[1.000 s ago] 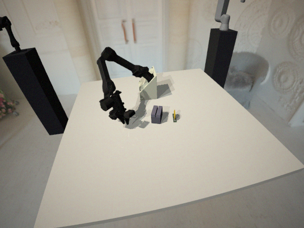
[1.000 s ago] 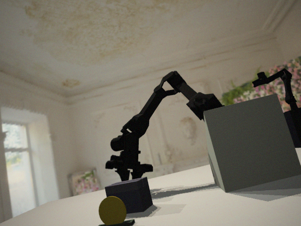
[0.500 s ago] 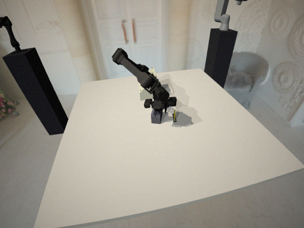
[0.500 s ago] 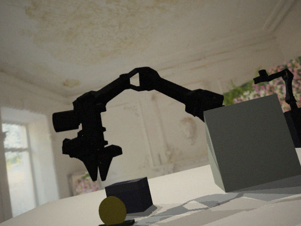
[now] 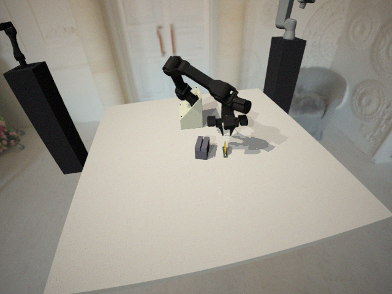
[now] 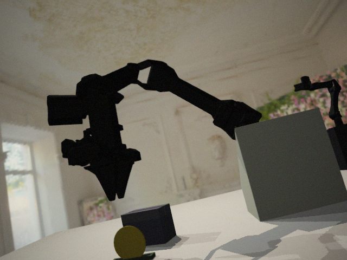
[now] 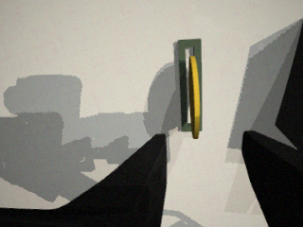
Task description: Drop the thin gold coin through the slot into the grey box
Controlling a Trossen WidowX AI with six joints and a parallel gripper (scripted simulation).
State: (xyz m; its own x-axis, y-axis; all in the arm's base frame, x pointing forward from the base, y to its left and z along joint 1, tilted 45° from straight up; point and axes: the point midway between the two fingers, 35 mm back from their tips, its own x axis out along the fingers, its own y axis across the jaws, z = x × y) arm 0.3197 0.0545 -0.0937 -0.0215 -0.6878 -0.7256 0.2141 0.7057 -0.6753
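Top view: the black arm (image 5: 202, 80) reaches from its pale wedge-shaped mount (image 5: 191, 114) out over the white table (image 5: 190, 205), with the wrist turned downward so that the gripper (image 5: 225, 131) points at the surface. The gripper hangs in the air, above and just behind the gold coin (image 5: 225, 147), and touches nothing; its fingers stand partly apart with nothing between them. The coin stands upright on its edge in the dark-green holder (image 5: 225, 154), which lies on the table just beside the grey box (image 5: 202, 147); coin and box are near one another but not in contact. The box sits closed, and the narrow dark slot (image 5: 202, 143) runs along the middle of its lid. Exterior view: seen from low on the table, the gripper (image 6: 115, 195) appears as a dark silhouette with its tips well above the box (image 6: 149, 223) and the coin (image 6: 129, 241), whose broad round face is turned toward this camera; only a strip of the holder (image 6: 140, 255) shows beneath it. Wrist view: the two dark fingers frame the lower part of the picture, and ahead of them, roughly in line with the gap, the coin (image 7: 196, 95) appears edge-on as a thin yellow band seated in the holder (image 7: 182, 82), amid the arm's grey shadows on the table (image 7: 95, 26).
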